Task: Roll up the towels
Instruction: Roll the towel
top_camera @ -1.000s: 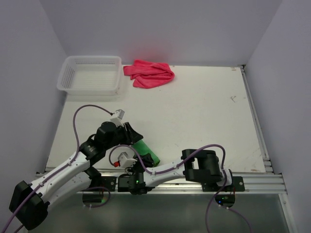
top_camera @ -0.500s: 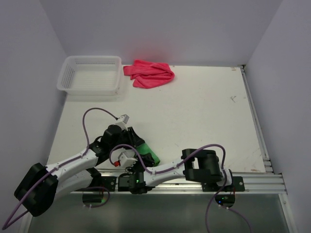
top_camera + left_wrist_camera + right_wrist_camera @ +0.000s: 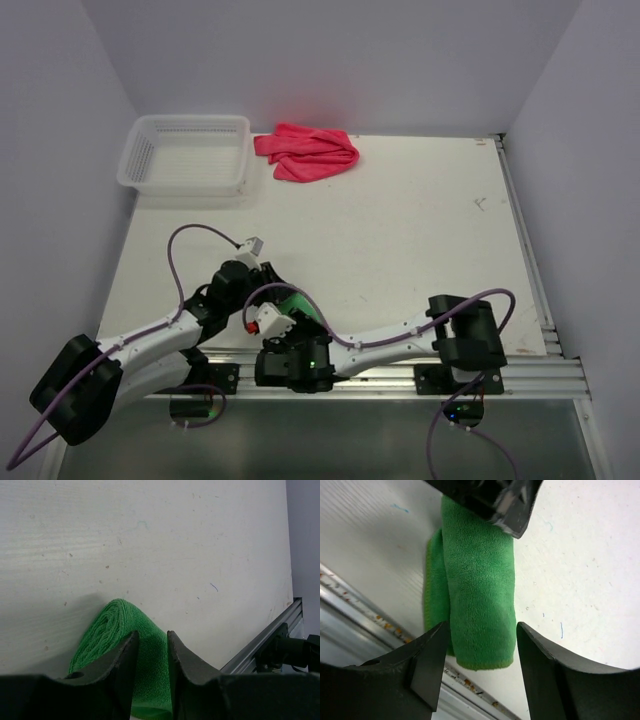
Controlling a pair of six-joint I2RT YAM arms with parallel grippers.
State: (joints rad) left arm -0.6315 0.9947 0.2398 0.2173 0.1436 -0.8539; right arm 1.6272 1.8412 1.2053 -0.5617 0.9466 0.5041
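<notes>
The green towel (image 3: 477, 580) lies rolled in a snug fleecy tube; the left gripper (image 3: 151, 636) pinches its far end, and the right gripper (image 3: 481, 627) is spread wide over it.

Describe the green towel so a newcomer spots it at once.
On the white table, look at the near edge, left of centre. The green towel lies there rolled into a short bundle. The only other one, a pink towel, is a loose heap at the far edge beside the basket.
</notes>
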